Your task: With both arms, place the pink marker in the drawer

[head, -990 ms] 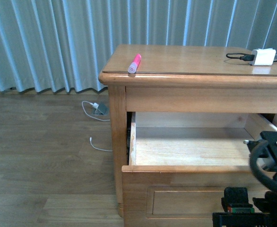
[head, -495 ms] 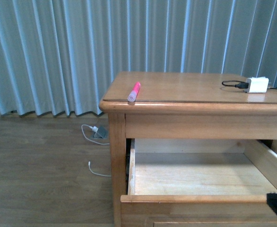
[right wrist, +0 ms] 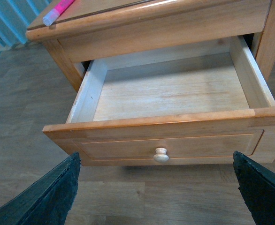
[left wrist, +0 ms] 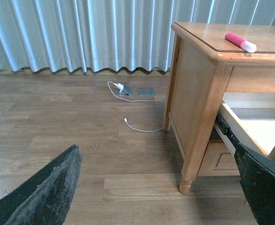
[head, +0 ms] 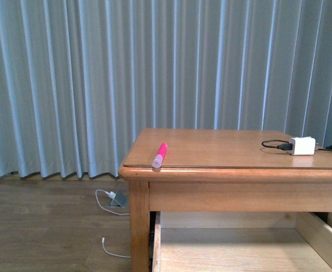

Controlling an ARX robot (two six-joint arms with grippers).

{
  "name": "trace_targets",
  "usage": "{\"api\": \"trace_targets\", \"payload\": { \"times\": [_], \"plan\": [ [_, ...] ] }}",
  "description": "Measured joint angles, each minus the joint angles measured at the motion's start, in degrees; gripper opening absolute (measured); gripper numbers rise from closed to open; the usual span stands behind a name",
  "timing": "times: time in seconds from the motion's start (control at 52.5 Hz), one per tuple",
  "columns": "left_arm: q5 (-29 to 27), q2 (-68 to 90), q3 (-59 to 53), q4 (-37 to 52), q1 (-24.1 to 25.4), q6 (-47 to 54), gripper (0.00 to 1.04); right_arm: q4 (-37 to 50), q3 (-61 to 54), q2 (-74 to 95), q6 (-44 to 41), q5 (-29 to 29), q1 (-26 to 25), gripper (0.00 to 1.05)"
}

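Against blue curtains (head: 69, 85), on the nightstand worktop (head: 228, 148) near its front edge: pink marker (head: 160, 154), not yet lifted. Below, drawer (right wrist: 161, 121) pulled open, bare inside. Left end effector (left wrist: 157, 148) and right end effector (right wrist: 156, 154) spread wide, grasping nothing; pick-up and drop-in left.

Left wrist view: the left gripper (left wrist: 156, 149) shows only as two fingers (left wrist: 43, 192), flat black wedges narrowing toward the tip. One finger has a matte, rough, grainy face, scuffed greyish along the edge. The other looks darker and smoother, with a thin pale line on its rim. Right wrist view: the right gripper (right wrist: 155, 156) has the same build, two black wedge fingers (right wrist: 48, 197) with fine pebbled texture and a faint dark-teal cast on both.
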Motion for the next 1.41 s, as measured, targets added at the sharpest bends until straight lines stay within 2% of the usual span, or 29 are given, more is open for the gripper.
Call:
{"api": "trace_targets", "payload": {
  "times": [0.038, 0.095, 0.133, 0.21, 0.419, 1.067, 1.086, 1.181, 1.219, 1.295, 1.41],
  "plan": [
    [0.0, 0.0, 0.0, 0.0, 0.0, 0.0, 0.99, 0.0, 0.0, -0.1, -0.1, 0.1, 0.0, 0.96],
    [0.0, 0.0, 0.0, 0.0, 0.0, 0.0, 0.99, 10.6, -4.2, -1.9, -4.5, 8.7, 1.1, 0.87],
    [-0.1, 0.0, 0.0, 0.0, 0.0, 0.0, 0.99, 17.9, -7.5, -3.7, -9.0, 11.9, 0.7, 0.78],
    [0.0, 0.0, 0.0, 0.0, 0.0, 0.0, 0.99, 21.7, -10.0, -6.4, -12.9, 11.4, -1.7, 0.63],
    [0.0, 0.0, 0.0, 0.0, 0.0, 0.0, 0.99, 21.8, -10.7, -7.0, -15.0, 10.7, -2.5, 0.98],
    [0.0, 0.0, 0.0, 0.0, 0.0, 0.0, 0.99, 21.8, -10.7, -7.1, -15.4, 10.7, -2.6, 0.96],
    [-0.7, 0.1, 0.0, -0.1, -0.2, -0.1, 0.99, 21.8, -10.7, -7.1, -15.4, 10.7, -2.6, 0.96],
    [-14.3, 4.3, 0.9, -4.0, -5.4, -6.3, 0.99, 21.8, -10.7, -7.1, -15.4, 10.7, -2.6, 0.96],
    [-16.0, 6.4, 1.1, -3.8, -6.9, -7.5, 0.99, 21.8, -10.7, -7.1, -15.4, 10.7, -2.6, 0.96],
    [-15.9, 11.7, 3.0, -0.2, -9.1, -8.4, 0.99, 21.8, -10.7, -7.1, -15.4, 10.6, -2.6, 0.96],
    [-10.6, 21.9, 8.7, 5.6, -8.7, -7.9, 0.99, 21.8, -10.7, -7.1, -15.4, 10.6, -2.6, 0.96]
  ]
}}
